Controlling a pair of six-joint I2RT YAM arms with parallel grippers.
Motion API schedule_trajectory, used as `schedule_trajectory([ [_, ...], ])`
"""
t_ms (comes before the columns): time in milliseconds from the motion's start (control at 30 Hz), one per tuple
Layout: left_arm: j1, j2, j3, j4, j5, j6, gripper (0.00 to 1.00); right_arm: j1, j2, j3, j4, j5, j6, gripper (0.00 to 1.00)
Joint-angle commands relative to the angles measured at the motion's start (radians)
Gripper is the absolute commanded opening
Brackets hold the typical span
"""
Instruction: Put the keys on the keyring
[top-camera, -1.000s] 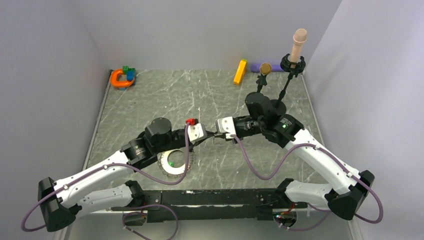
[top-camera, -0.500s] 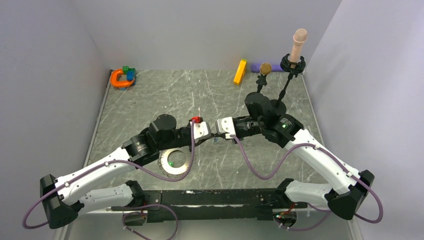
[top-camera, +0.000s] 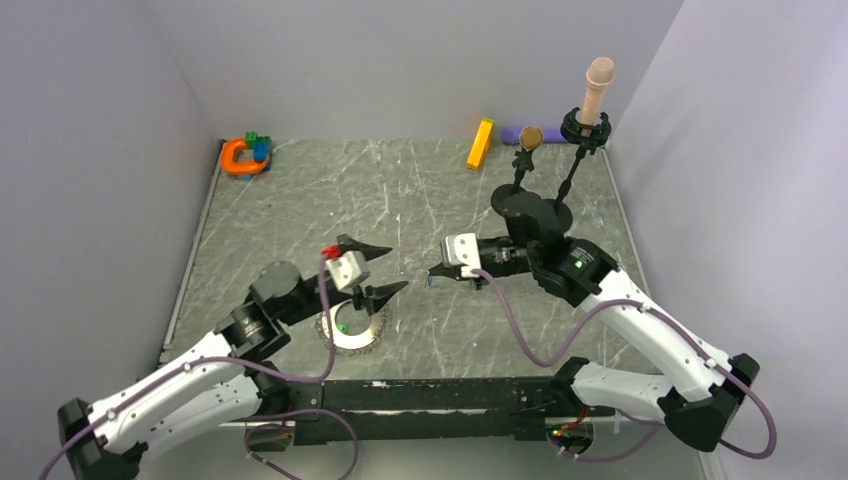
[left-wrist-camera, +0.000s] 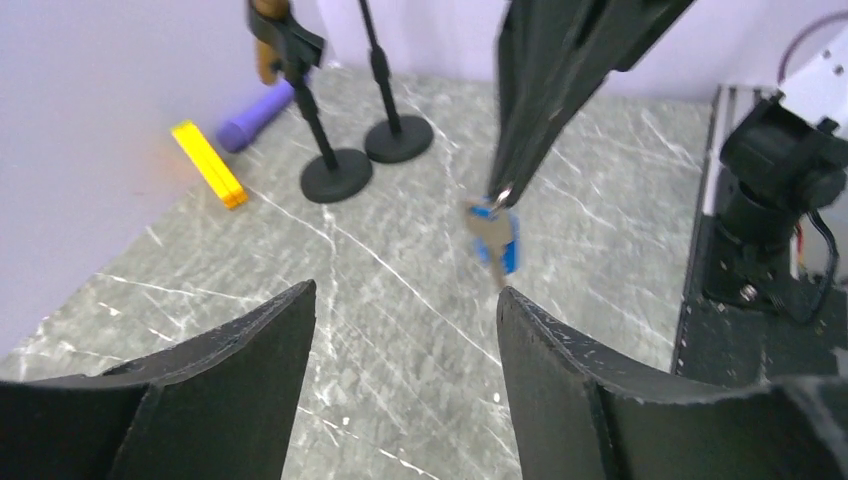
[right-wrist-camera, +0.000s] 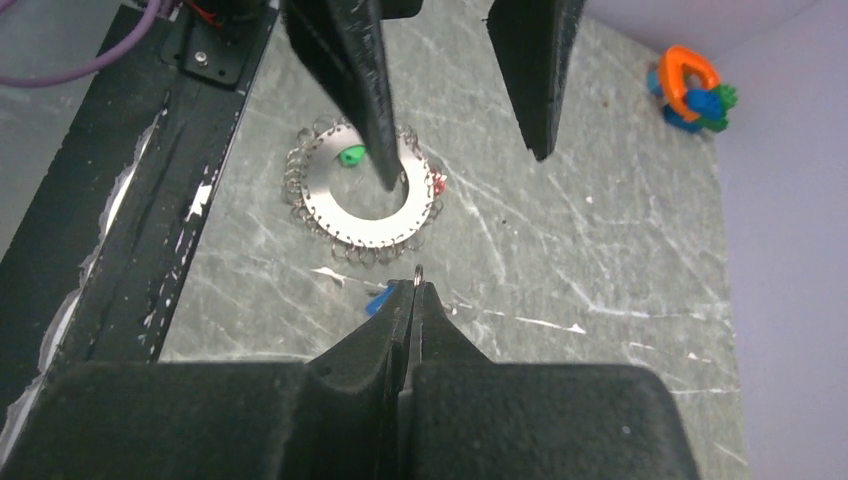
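**Blue key pinched at the centre, left claw spread over the ring**

Seen from above, the orange horseshoe toy sits in the 10 o'clock corner of the table. Towards 7 o'clock from the table's middle, the left gripper hangs with its jaws spread wide and nothing between them. The keyring lies flat on the marble close to the near edge, partly under that wrist. A green-headed key rests at the ring's inner rim. In the right wrist view this green head shows at about 11 o'clock on the ring.

Just right of the left claw, near the table's middle, the right gripper points towards 9 o'clock, facing the left claw and apart from it. Its fingers are pressed together on the small metal loop of a blue-headed key, which dangles below their tips. The key does not touch the table. In the right wrist view the loop pokes out past the closed tips, with a bit of blue at their 8 o'clock.

Farther right, a yellow bar lies at the far edge at about 12 o'clock. A purple object is beside it, and a pink-topped stand rises at 1 o'clock.
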Motion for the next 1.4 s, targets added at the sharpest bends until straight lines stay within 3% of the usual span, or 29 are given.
schedule_trajectory([
  [0, 0.070, -0.115, -0.152, 0.295, 0.058, -0.089, 0.68, 0.000, -0.098, -0.067, 0.176, -0.060, 0.080, 0.00],
  [133, 0.111, -0.134, -0.247, 0.472, 0.172, -0.118, 0.49, 0.000, -0.144, -0.132, 0.271, -0.081, 0.118, 0.00],
  [267, 0.116, -0.054, -0.196, 0.482, 0.275, -0.132, 0.35, 0.000, -0.177, -0.193, 0.364, -0.117, 0.143, 0.00],
  [467, 0.116, 0.010, -0.210, 0.674, 0.347, -0.204, 0.35, -0.001, -0.190, -0.234, 0.447, -0.142, 0.170, 0.00],
  [1367, 0.116, 0.111, -0.159, 0.739, 0.430, -0.242, 0.33, 0.001, -0.172, -0.262, 0.525, -0.143, 0.243, 0.00],
])
